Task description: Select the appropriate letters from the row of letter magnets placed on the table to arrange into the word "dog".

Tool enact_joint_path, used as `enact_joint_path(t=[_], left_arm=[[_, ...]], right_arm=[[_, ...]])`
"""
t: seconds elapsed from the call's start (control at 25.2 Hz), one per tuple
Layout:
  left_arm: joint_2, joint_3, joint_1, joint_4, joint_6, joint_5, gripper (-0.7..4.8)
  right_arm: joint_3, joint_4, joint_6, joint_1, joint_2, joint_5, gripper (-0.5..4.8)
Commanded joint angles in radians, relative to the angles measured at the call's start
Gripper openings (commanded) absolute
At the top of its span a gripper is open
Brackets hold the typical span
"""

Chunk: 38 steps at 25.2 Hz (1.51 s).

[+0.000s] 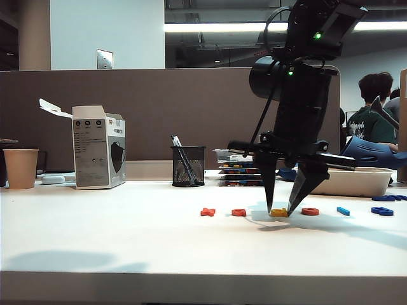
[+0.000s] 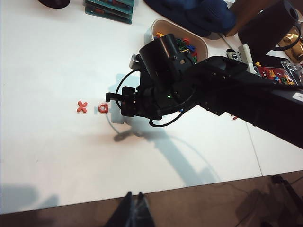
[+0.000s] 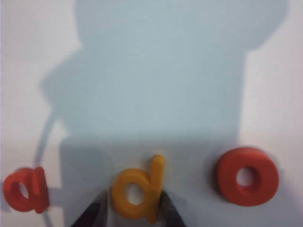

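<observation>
The row of letter magnets lies on the white table [image 1: 127,235]. From left to right it holds a red-orange x [image 1: 208,211], a red-orange a [image 1: 238,212], the yellow d [image 1: 278,213], the red-orange o [image 1: 310,211], a light blue bar [image 1: 343,211] and the dark blue g [image 1: 381,211]. My right gripper [image 1: 280,210] points down with its tips at the table, partly closed, one finger close on each side of the yellow d [image 3: 137,191]. The d lies flat, with the o [image 3: 247,176] beside it. My left gripper [image 2: 134,197] hangs shut and empty over the table's front edge.
At the back stand a paper cup [image 1: 20,168], a white box [image 1: 98,147], a mesh pen holder [image 1: 188,166], stacked trays [image 1: 238,168] and a white tub [image 1: 356,182] of coloured pieces. Another dark blue piece [image 1: 389,197] lies at the far right.
</observation>
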Motion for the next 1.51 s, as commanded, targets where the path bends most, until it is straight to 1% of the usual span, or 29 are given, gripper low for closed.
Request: enact_joint_path(t=[0.04,0.08,0.12,0.16,0.59,0.71,0.95,1.07,1.19,1.51], left_arm=[[-0.002,0.003,0.0,0.006,0.003,-0.006,-0.05],[-0.002,0.003,0.0,0.006,0.003,-0.006,-0.05],[-0.002,0.003,0.0,0.006,0.003,-0.006,-0.05],[-0.002,0.003,0.0,0.006,0.003,-0.006,-0.05],[-0.002,0.003,0.0,0.006,0.003,-0.006,-0.05],[-0.002,0.003,0.0,0.006,0.003,-0.006,-0.05],[-0.002,0.003,0.0,0.006,0.003,-0.006,-0.05],[-0.002,0.003,0.0,0.006,0.003,-0.006,-0.05],[-0.002,0.003,0.0,0.006,0.003,-0.006,-0.05],[-0.002,0.003,0.0,0.006,0.003,-0.006,-0.05]], right_arm=[[-0.013,-0.024,0.005,0.003,0.017,-0.009,1.3],[-0.013,-0.024,0.004,0.003,0.017,-0.009,1.04],[-0.013,-0.024,0.004,0.003,0.017,-0.009,0.91],[-0.013,-0.023,0.004,0.003,0.017,-0.009,0.89],[-0.013,-0.025,0.005,0.003,0.017,-0.014,0.89],[-0.013,-0.051,0.003,0.003,0.016,-0.036,0.89],[-0.013,-0.116,0.004,0.003,0.013,-0.032,0.89],[-0.013,-0.134,0.005,0.003,-0.002,-0.03,0.89],[-0.012,-0.136,0.005,0.003,-0.03,-0.004,0.89],[-0.012,-0.137,0.009,0.013,-0.127,-0.007,0.89]])
